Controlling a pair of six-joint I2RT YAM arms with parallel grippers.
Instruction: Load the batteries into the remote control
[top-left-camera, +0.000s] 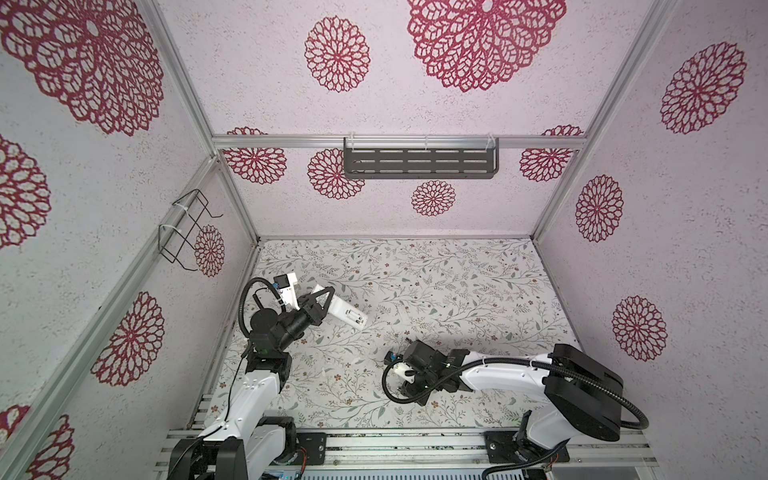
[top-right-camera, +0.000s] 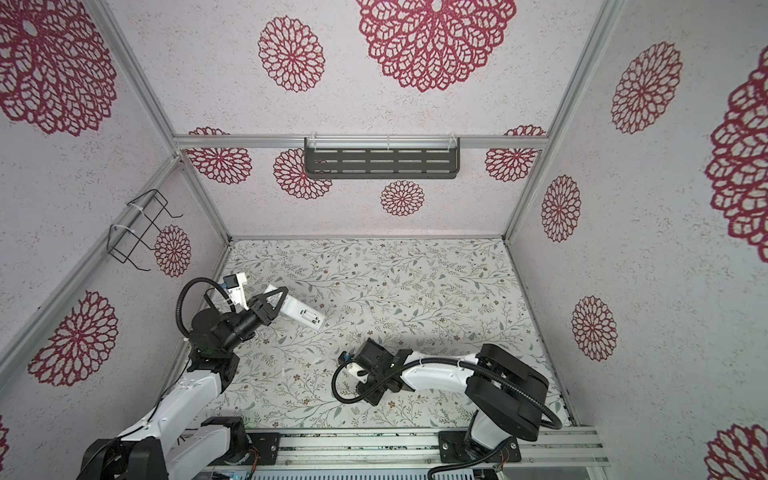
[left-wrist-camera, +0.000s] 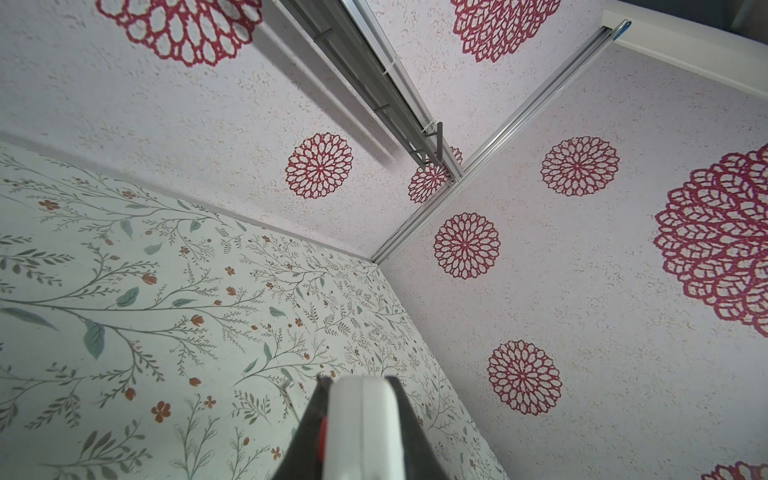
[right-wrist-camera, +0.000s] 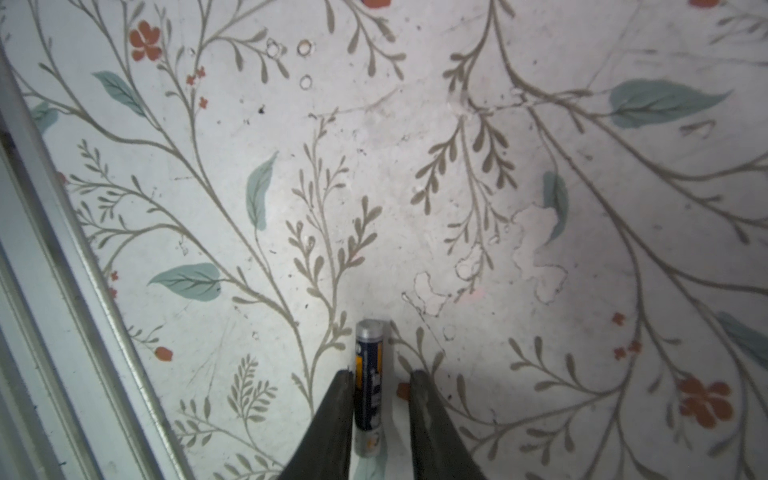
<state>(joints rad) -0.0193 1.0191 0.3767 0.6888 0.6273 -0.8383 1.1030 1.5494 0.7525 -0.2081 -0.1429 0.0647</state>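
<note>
Right wrist view shows the nearest action: the right end effector (right-wrist-camera: 381, 376) points down at the bench (right-wrist-camera: 415, 166), its two fingers partly open with one battery (right-wrist-camera: 369, 374) lying between them. The battery runs lengthwise along the fingers, with a silvery end poking out past the tips. One finger (right-wrist-camera: 332, 415) touches its side, while the other stands apart with a strip of bench showing between. Nothing is clamped yet.

That uneven contact is the main risk. If the jaws shut from here, the far finger has to shove the round battery sideways, so it may roll or skid out. A pinch this slim could also let it swivel when lifted.

Farther back on the left, in both top views, the left end effector (top-left-camera: 325, 300) is closed on one end of the remote control (top-left-camera: 347, 313), back side up. The battery recess sits at the free end. Pressing a battery in there could lever the remote in that grip.

I cannot tell whether the recess already holds a battery, and I cannot find a second battery.
</note>
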